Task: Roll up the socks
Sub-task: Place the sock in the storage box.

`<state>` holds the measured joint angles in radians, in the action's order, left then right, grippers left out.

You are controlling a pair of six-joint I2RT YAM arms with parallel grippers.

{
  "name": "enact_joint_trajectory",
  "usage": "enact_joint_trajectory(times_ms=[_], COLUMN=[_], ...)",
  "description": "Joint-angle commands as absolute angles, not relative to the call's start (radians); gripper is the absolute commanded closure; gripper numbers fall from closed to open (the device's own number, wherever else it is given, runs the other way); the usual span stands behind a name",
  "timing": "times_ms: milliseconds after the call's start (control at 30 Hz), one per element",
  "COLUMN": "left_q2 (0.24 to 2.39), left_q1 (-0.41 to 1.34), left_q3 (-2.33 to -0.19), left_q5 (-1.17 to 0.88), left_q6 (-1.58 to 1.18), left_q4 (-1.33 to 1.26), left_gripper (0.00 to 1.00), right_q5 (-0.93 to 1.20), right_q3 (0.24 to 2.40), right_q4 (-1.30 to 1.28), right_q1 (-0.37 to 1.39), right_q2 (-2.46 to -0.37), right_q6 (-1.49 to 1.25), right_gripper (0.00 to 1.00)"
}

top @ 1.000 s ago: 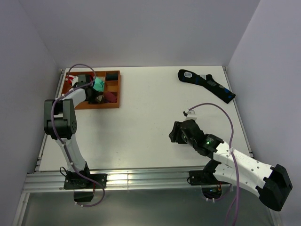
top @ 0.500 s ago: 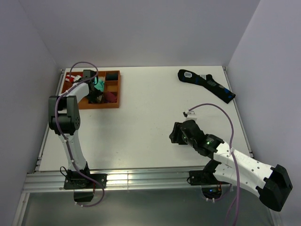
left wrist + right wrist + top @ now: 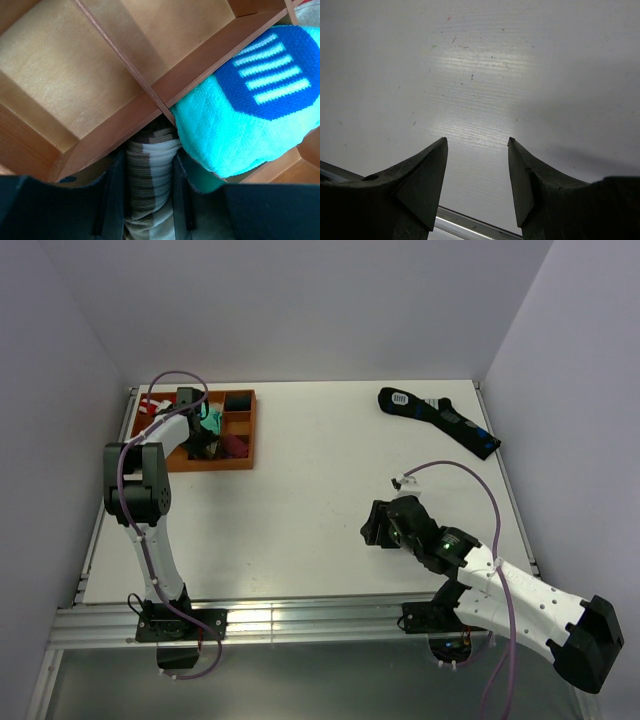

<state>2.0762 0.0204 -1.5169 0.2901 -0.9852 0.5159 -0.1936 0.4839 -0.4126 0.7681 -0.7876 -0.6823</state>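
My left gripper [image 3: 196,421] reaches into the orange wooden tray [image 3: 246,443] at the back left. In the left wrist view it [image 3: 149,156] is part open around a brown-and-white striped sock [image 3: 150,190] that lies against a tray divider [image 3: 150,97]. A teal sock with a blue striped patch [image 3: 250,115] lies right beside it, and shows from above too [image 3: 209,421]. A dark sock with blue marks [image 3: 440,420] lies flat at the back right. My right gripper [image 3: 374,527] is open and empty just above the bare table [image 3: 477,142].
The tray holds other rolled socks, one maroon [image 3: 232,447] and one dark [image 3: 238,401]. The table's front metal rail [image 3: 300,618] runs close below the right gripper and shows in the right wrist view [image 3: 465,225]. Grey walls stand on the left, back and right.
My left arm has swung its elbow in and turned the gripper a little in the tray. My right gripper has barely shifted.
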Motion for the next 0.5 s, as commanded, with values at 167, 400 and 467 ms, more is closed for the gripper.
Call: enact_joint_trajectory(times_ms=[167, 400, 467], left_q2=[2.054, 2.037, 2.031], left_q1=[-0.009, -0.008, -0.008], left_q3=[-1.479, -1.493, -1.503], left_q5=[0.370, 0.362, 0.365], left_q6=[-0.939, -0.931, -0.928], left_q4=[0.680, 0.687, 0.695], left_gripper=[0.57, 0.43, 0.43], right_q5=[-0.196, -0.192, -0.192], right_q3=[0.503, 0.497, 0.497], right_q4=[-0.413, -0.400, -0.397], right_q1=[0.775, 0.772, 0.773], right_q2=[-0.770, -0.779, -0.782], right_q6=[-0.687, -0.687, -0.686], right_gripper=[0.41, 0.41, 0.41])
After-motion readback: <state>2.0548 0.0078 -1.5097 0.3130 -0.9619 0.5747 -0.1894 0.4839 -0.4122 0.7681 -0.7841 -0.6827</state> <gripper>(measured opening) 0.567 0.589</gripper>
